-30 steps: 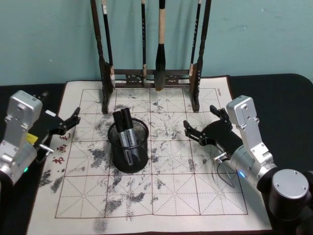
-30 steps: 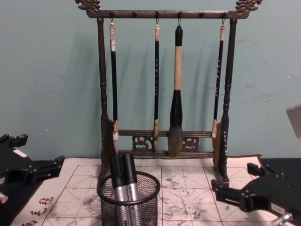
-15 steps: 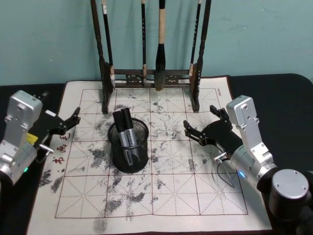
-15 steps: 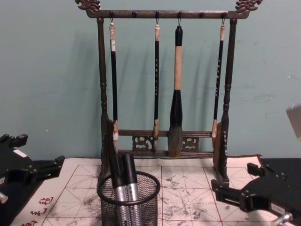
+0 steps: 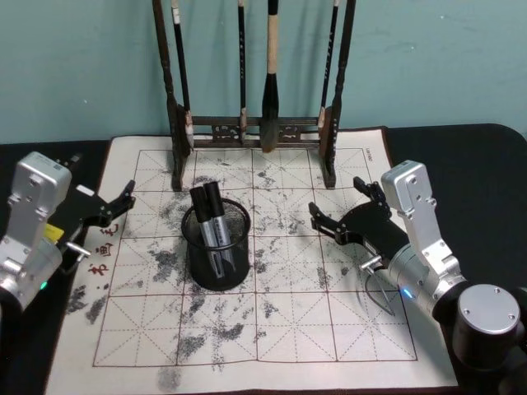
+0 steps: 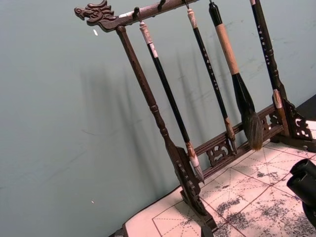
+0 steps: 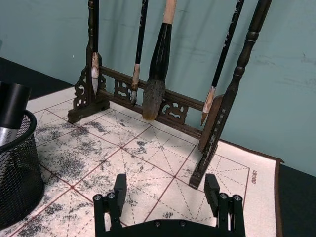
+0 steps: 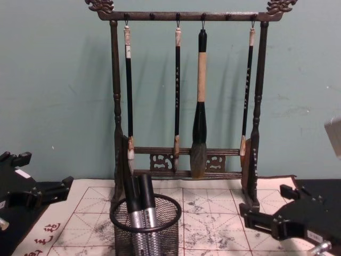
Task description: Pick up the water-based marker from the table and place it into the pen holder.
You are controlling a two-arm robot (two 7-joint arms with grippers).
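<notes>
With two black-capped silver water-based markers already standing in the round black wire-mesh pen holder, I judged it best to keep the spread, empty right gripper and left gripper clear of it.

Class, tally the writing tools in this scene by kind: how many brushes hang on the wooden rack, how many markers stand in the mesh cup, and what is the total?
Calligraphy brushes hanging on the dark wooden brush rack: 4
Black-capped silver markers standing in the black wire-mesh pen holder: 2
Total: 6
</notes>
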